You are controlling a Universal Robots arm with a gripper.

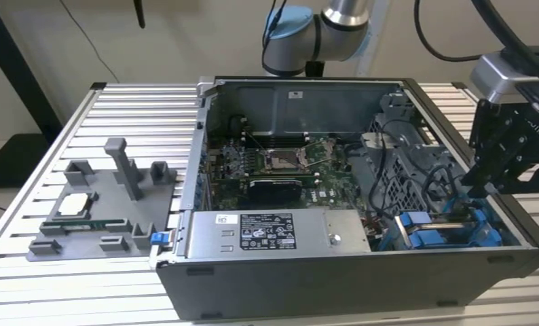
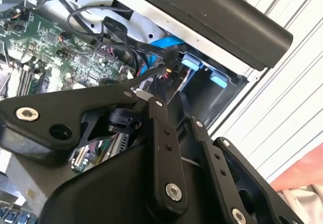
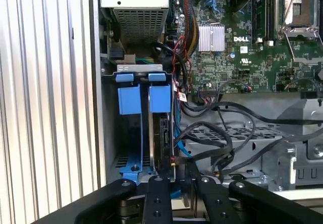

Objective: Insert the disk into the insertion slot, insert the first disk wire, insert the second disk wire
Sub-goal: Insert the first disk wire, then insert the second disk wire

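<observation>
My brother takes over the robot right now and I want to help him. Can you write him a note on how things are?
Gripper: the black gripper hangs over the grey metal drive-cage slot with blue tabs. It is open.
Disk: the flat drive in its blue plastic frame stands on edge inside that slot.
Done: the disk looks inserted.
Left: the wires. A black plug on a blue cable sits close to the gripper. I cannot tell whether either wire is plugged in.
</observation>
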